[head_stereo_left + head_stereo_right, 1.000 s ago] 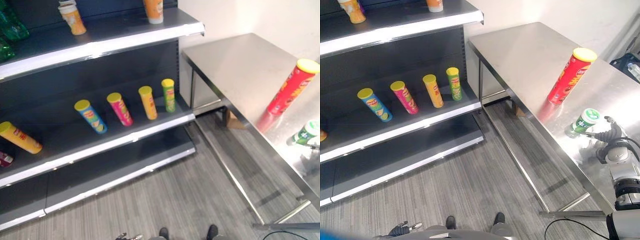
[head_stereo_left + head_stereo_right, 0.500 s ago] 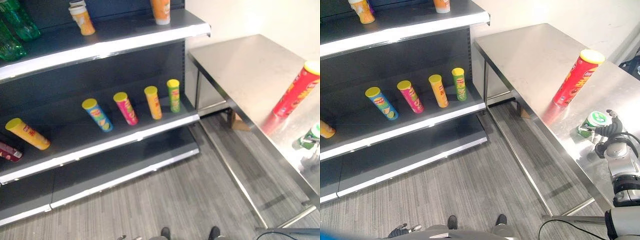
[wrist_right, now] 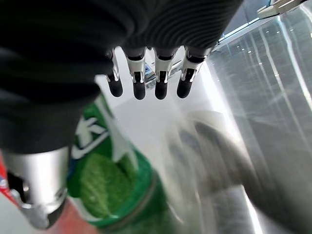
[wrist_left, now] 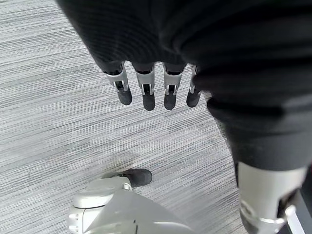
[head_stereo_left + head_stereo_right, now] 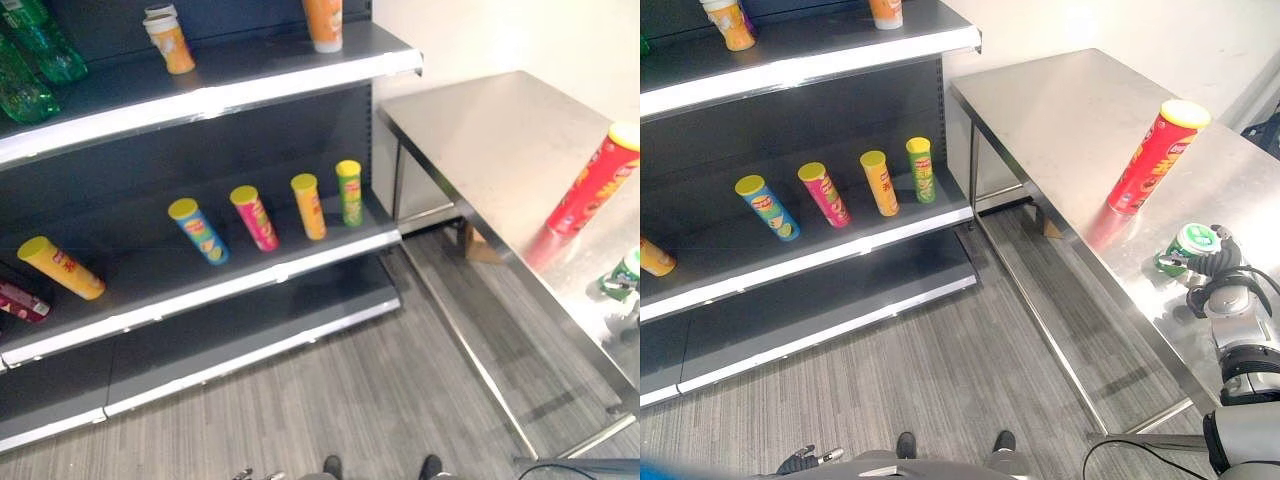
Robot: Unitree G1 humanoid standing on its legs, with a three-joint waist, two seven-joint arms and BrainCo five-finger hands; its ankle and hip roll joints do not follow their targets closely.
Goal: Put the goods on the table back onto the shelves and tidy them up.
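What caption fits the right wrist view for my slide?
Right hand, fingers straight, beside a green bottle on the steel table.

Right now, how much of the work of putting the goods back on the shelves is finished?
At least five tubes already stand on the middle shelf. The right hand is beside the green can on the table, fingers straight, not gripping. The red tube stands untouched. Both must be shelved. The left hand hangs idle.

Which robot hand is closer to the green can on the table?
Right. The right hand is right beside the green can; the left hand hangs over the floor, far away.
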